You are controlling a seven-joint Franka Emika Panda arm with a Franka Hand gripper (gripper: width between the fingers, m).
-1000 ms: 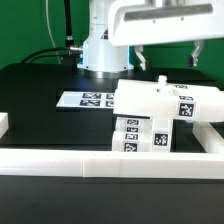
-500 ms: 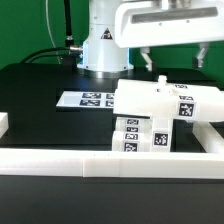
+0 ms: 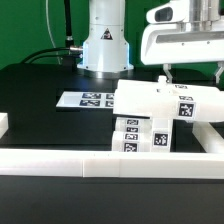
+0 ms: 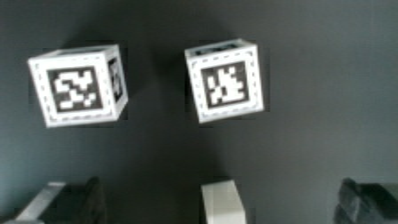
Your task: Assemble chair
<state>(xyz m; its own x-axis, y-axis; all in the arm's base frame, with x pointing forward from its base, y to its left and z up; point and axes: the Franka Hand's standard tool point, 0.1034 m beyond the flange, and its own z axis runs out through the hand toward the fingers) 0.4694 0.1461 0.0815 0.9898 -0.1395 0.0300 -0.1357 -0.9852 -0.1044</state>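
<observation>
The chair [image 3: 160, 108] is a white blocky body with black-and-white tags, standing at the exterior view's centre right; a short post [image 3: 160, 81] sticks up from its top. My gripper [image 3: 192, 74] hangs behind the chair, open, with one finger close beside that post. In the wrist view two tagged white square post ends [image 4: 80, 87] [image 4: 228, 82] show against the dark table. A narrow white piece [image 4: 222, 205] stands between my widely spread fingers [image 4: 63, 205], touching neither. My gripper [image 4: 214, 203] holds nothing.
The marker board [image 3: 88, 100] lies flat on the black table behind the chair, toward the exterior view's left. A long low white border rail [image 3: 90, 165] runs along the front, with a side rail [image 3: 210, 140] at the exterior view's right. The robot base [image 3: 103, 50] stands at the back.
My gripper has moved toward the exterior view's right and lower, down behind the chair. It stays open. The chair has not moved.
</observation>
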